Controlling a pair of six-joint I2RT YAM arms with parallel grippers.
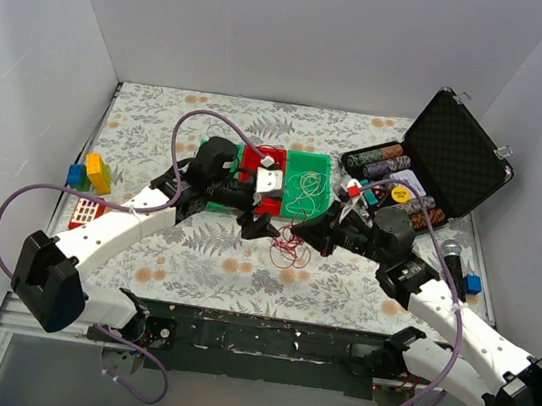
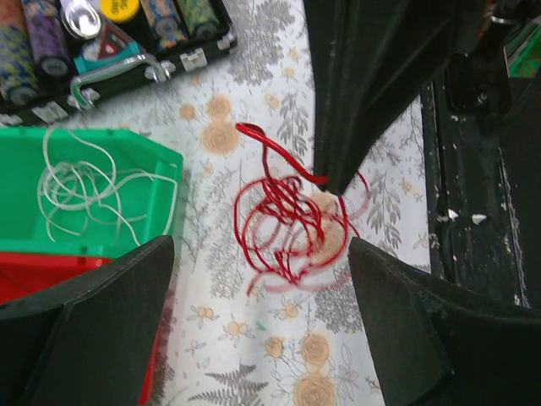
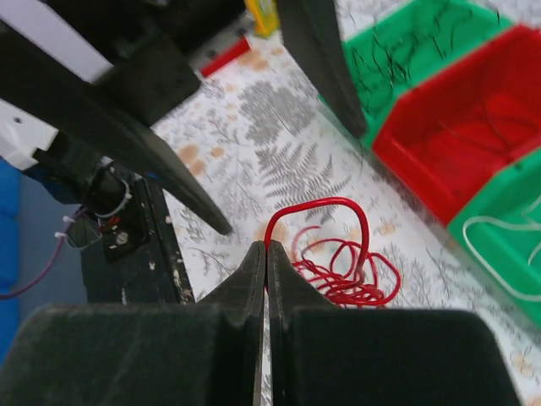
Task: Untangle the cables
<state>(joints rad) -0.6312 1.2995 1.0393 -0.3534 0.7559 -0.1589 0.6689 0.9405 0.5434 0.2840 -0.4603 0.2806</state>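
The right claw (image 3: 266, 254) is pressed fully shut. Its 2 fingers meet on the end of a red loop (image 3: 317, 205), which arches up from the tips and drops back into the red cables (image 3: 348, 277). That loose clump hangs above the floral tabletop (image 3: 279, 161) just beyond the tips.

The left claw (image 2: 258, 249) hangs over the same clump, spread wide and holding nothing. Its 2 fingers (image 2: 101, 330) flank the red coils without touching them, and the right claw's dark tip comes down between them to the clump's edge.

Farther out, beyond the claws, 3 bins sit side by side:
- a green bin (image 3: 372, 101) with thin black cables (image 3: 423, 38) in it
- a red bin (image 3: 397, 156)
- a second green bin (image 3: 473, 224) holding looped white cables (image 3: 499, 227)

From the left claw's camera, an open black case (image 2: 144, 68) lies past that last bin. It holds rows of patterned chips (image 2: 42, 51) and a yellow disc (image 2: 118, 8). The markings on these are too small and blurred to read.
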